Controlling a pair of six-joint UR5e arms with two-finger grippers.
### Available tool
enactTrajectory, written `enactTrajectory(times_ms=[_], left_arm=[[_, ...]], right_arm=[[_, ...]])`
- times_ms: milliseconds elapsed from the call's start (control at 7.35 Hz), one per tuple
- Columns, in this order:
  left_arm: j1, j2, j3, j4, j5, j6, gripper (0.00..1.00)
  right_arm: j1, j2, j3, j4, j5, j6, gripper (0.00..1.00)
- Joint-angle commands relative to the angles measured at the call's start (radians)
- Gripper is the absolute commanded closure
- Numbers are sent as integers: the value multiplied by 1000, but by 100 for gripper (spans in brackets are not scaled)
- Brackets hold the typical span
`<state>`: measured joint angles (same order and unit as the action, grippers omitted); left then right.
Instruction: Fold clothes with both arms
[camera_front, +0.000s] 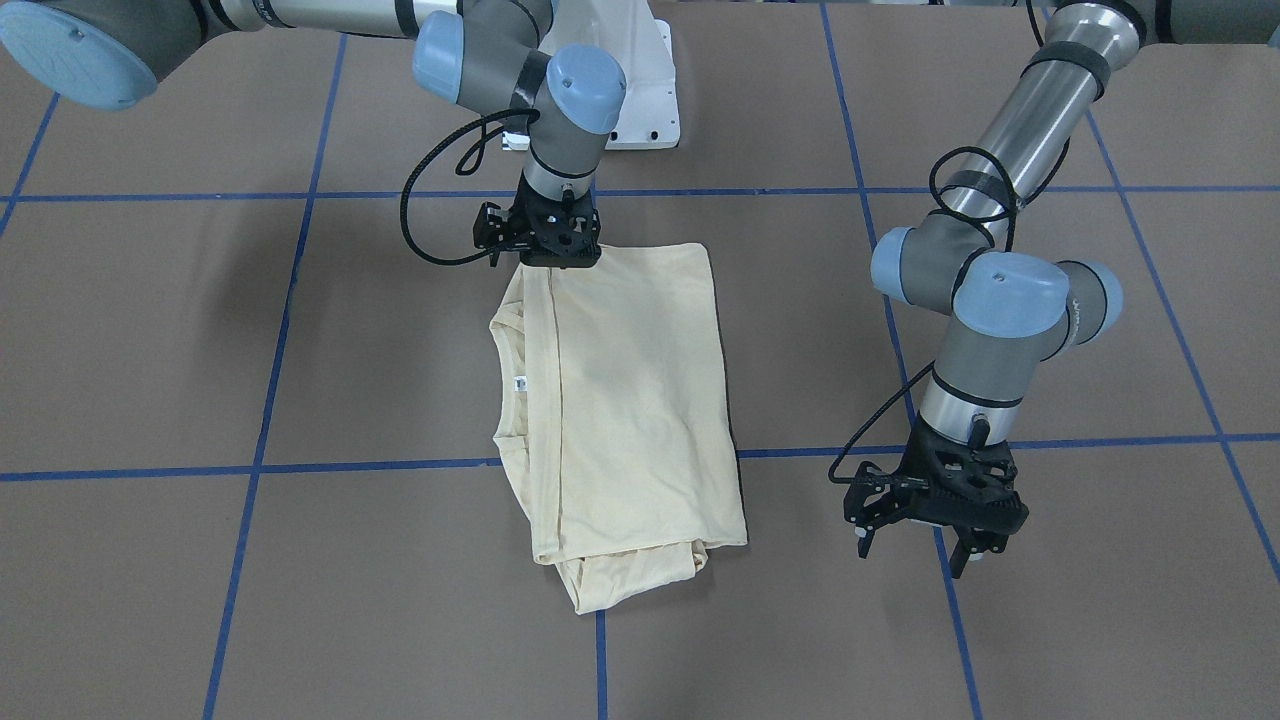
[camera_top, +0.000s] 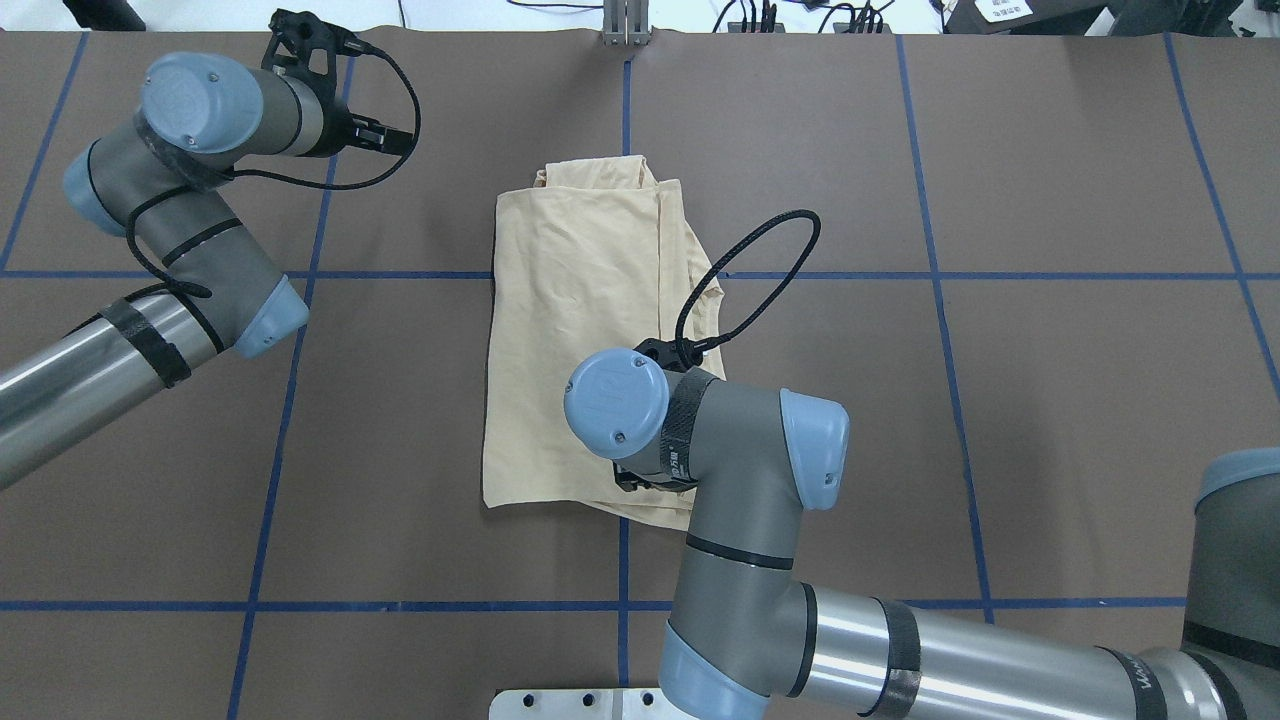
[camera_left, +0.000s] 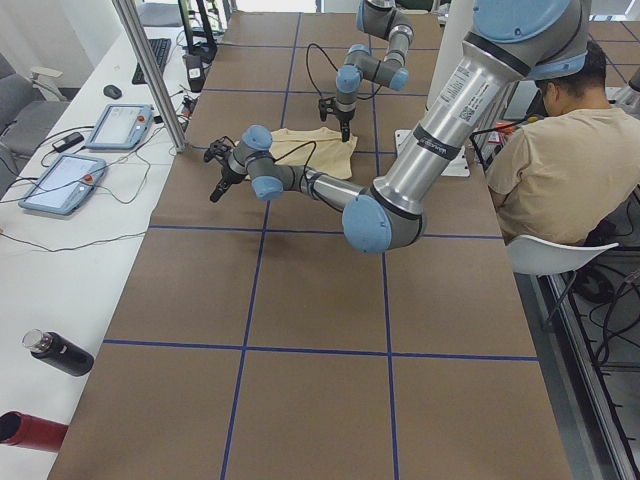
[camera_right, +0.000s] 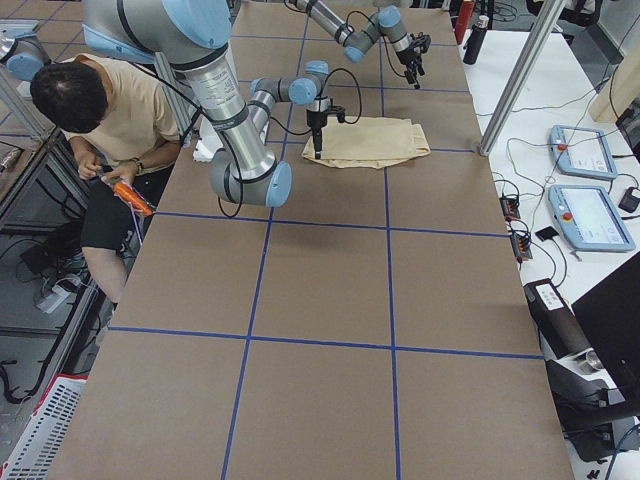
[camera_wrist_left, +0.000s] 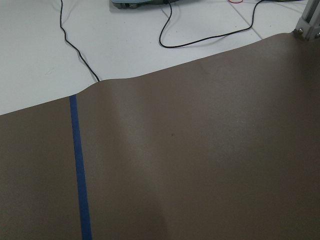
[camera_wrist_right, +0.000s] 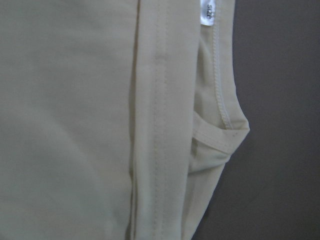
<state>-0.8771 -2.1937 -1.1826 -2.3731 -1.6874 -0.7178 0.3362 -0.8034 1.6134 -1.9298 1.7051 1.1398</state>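
While my left gripper (camera_front: 912, 556) hangs open, empty, beside the shirt (camera_front: 630, 380), my right gripper (camera_front: 546, 250) stands at its edge; it is open too.

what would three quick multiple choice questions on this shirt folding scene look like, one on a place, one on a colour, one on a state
1. Where is the right pincer?
A) over the end of the shirt nearest the robot
B) well clear of the cloth, on the operators' side
C) over the end farthest from the robot

2. What colour are the tape lines on the table?
A) red
B) blue
C) white

3. What state is the left pincer in?
A) shut on a sleeve
B) shut on a bottle
C) open, holding nothing

Answers:
1 A: the front-facing view shows it over the cloth's corner on the robot's side.
2 B: the grid lines across the brown surface are blue.
3 C: its jaws stand apart over bare brown surface, away from the cloth.
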Motion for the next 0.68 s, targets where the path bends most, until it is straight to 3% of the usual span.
enactTrajectory(times_ms=[0, 408, 544], left_arm=[[1, 0, 1, 0, 0, 0, 0], [1, 0, 0, -2, 0, 0, 0], [1, 0, 1, 0, 0, 0, 0]], right_arm=[[0, -11, 2, -20, -4, -17, 0], [13, -30, 8, -49, -10, -84, 0], [26, -71, 49, -55, -10, -109, 0]])
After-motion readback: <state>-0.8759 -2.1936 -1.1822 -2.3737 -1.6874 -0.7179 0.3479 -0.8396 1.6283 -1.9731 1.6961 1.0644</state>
